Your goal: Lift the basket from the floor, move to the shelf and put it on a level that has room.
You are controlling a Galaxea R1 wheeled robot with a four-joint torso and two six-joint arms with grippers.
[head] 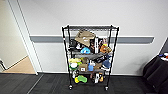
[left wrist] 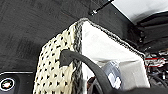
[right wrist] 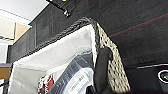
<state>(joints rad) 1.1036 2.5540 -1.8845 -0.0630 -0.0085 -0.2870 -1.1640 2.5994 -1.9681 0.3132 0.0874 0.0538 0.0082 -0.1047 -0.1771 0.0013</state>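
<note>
Two steps look done by our read, one is left. We face the shelf (head: 90,56), standing on the floor (head: 50,86) against the white wall (head: 100,15); its top level (head: 90,27) is bare wire, while the lower tiers are crammed with boxes and toys. The basket (left wrist: 57,72) sits close under both wrist cameras, carpet well beneath it, so we judge it lifted and carried between the arms. A dark loop handle (left wrist: 75,58) runs up toward the left wrist, and the other handle (right wrist: 102,70) toward the right. Packets lie inside on the white lining (right wrist: 60,57). Both grippers' jaws stand nearly closed on the basket. Placement on top remains.
</note>
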